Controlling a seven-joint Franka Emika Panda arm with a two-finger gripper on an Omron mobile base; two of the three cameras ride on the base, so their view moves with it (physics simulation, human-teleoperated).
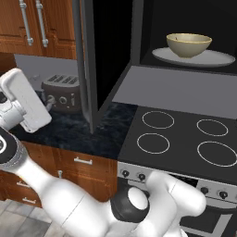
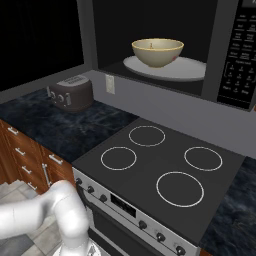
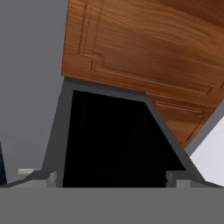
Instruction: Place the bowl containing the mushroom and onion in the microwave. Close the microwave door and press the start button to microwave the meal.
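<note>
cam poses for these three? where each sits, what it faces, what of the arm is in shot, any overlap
Left base view: behind-left of the arm, facing the open microwave door, stove and bowl; white arm links fill the lower frame.
Right base view: behind-right, facing the stove and the microwave; one arm link at lower left.
Hand view: on the hand, looking at the door's dark window; open fingertips at the bottom.
Shared: both base views show bowl, stove, toaster.

Microwave (image 2: 220, 55) keypad (image 2: 240, 55) lettering too small to read.
</note>
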